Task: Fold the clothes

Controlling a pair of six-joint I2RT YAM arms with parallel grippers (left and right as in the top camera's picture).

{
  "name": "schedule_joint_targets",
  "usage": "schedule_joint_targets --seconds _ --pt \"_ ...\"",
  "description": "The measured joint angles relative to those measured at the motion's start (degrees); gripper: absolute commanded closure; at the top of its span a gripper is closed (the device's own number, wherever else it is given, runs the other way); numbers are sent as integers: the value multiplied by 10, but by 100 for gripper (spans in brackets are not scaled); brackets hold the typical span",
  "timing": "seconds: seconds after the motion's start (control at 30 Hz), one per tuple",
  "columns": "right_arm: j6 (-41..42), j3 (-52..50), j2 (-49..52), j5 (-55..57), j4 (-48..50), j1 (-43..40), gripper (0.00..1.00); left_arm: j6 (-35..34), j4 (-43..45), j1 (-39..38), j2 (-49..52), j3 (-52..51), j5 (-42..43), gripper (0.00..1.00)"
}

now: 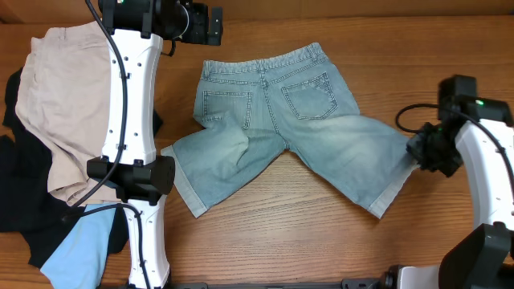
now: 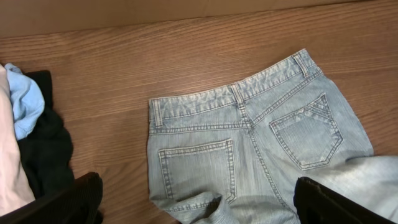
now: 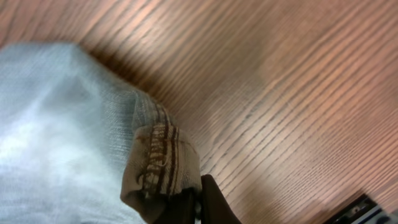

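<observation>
My right gripper (image 3: 198,210) is clenched on the hemmed cuff of the denim shorts (image 3: 62,137), at the right side of the table (image 3: 280,93). The shorts lie spread mid-table, back pockets up. My left gripper (image 2: 199,201) hangs wide apart above their waistband. Farther left, beige shorts (image 1: 64,96) top a pile.

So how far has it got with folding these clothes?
Barely begun. Done: nothing looks folded; the light-blue denim shorts lie spread flat, legs splayed. In hand: the right fingers pinch one hemmed cuff, the left fingers hang open near the waistband. To do: those shorts, plus the beige shorts, black garment and sky-blue garment heaped aside.
</observation>
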Motion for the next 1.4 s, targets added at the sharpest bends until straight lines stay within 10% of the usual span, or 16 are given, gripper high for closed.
schedule_joint_targets --seconds 0.53,0.63,0.77,0.83,1.4 --pt "13 -120 0 -82 -4 -77 89 0 0 0 0 0 0 0" --pt "16 -121 0 -84 -1 -77 77 0 0 0 0 0 0 0" --pt "4 -121 0 -84 5 -78 30 1 0 0 0 0 0 0" --pt "-10 -121 0 -86 4 -78 21 2 5 0 0 0 0 0" --pt "-147 -53 14 -191 129 110 16 2 60 0 0 -87 0 0"
